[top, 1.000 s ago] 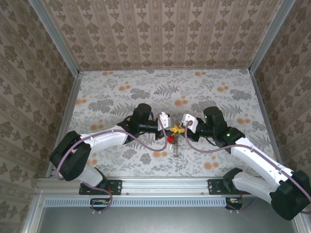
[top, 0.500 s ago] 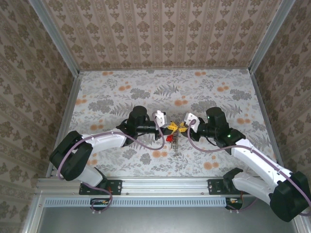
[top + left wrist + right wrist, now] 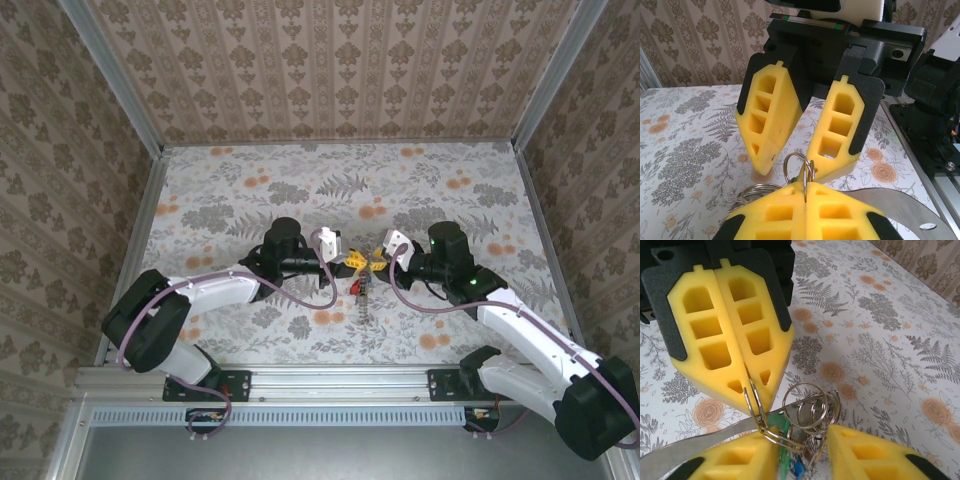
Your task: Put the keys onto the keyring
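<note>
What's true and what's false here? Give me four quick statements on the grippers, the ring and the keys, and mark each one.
1. The left gripper is shut on a ring. True.
2. The right gripper is shut tight. False: its fingers stand apart.
3. The keys lie by the far wall. False: they are bunched between the right gripper's fingers.
4. The grippers face each other over the table. True.

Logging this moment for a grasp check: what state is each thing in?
left claw: shut on the keyring.
right claw: open, jaws on either side of the keyring.
keyring: pinched at one loop by the left claw.
keys: green and blue heads hanging below the keyring.
</note>
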`<state>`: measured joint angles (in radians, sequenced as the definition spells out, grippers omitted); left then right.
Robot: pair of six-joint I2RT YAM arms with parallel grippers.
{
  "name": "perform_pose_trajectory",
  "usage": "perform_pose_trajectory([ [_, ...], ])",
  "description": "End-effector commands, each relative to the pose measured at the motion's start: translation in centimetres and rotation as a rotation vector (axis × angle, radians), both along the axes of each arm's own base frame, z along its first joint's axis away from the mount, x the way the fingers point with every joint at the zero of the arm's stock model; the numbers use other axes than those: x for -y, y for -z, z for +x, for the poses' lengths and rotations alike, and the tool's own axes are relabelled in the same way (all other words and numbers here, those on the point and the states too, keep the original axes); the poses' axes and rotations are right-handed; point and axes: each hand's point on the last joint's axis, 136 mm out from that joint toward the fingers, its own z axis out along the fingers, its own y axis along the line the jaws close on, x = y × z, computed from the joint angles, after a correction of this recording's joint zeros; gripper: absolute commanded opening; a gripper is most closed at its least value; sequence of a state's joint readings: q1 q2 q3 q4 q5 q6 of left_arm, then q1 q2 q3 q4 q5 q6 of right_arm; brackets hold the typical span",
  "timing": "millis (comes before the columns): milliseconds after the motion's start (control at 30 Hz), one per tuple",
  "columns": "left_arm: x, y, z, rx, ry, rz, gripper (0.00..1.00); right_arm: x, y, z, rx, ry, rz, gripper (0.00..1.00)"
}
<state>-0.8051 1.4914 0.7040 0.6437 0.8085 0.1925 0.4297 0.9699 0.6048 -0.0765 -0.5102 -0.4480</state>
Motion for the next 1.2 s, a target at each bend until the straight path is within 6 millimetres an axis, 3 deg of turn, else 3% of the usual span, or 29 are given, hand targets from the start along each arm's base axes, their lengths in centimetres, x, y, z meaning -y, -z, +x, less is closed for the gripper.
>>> perform_pose_trajectory([
  [0,0.2,-2.3,-0.3,0.039,0.027,-0.059,0.0,-0.4,-1.8,-0.8,0.03,-0.059,0.02,0.39],
  [267,0.1,-2.2,-0.3,0.044,0.023,-0.049,0.0,0.6,-1.7,-1.9,0.032,-0.082,-0.084,0.46],
  [533,0.2,-2.3,-0.3,0.042,0.026,-0.05,0.0,-1.0,-3.1,-1.7,0.022,-0.134,0.004,0.27],
  [800,0.2,-2.3,-0.3,0.041,0.028,-0.049,0.0,-1.3,-2.6,-1.3,0.01,-0.145,0.004,0.26],
  [1167,0.2,-2.3,-0.4,0.039,0.024,-0.043,0.0,-1.3,-2.2,-1.0,-0.006,-0.139,-0.008,0.08],
])
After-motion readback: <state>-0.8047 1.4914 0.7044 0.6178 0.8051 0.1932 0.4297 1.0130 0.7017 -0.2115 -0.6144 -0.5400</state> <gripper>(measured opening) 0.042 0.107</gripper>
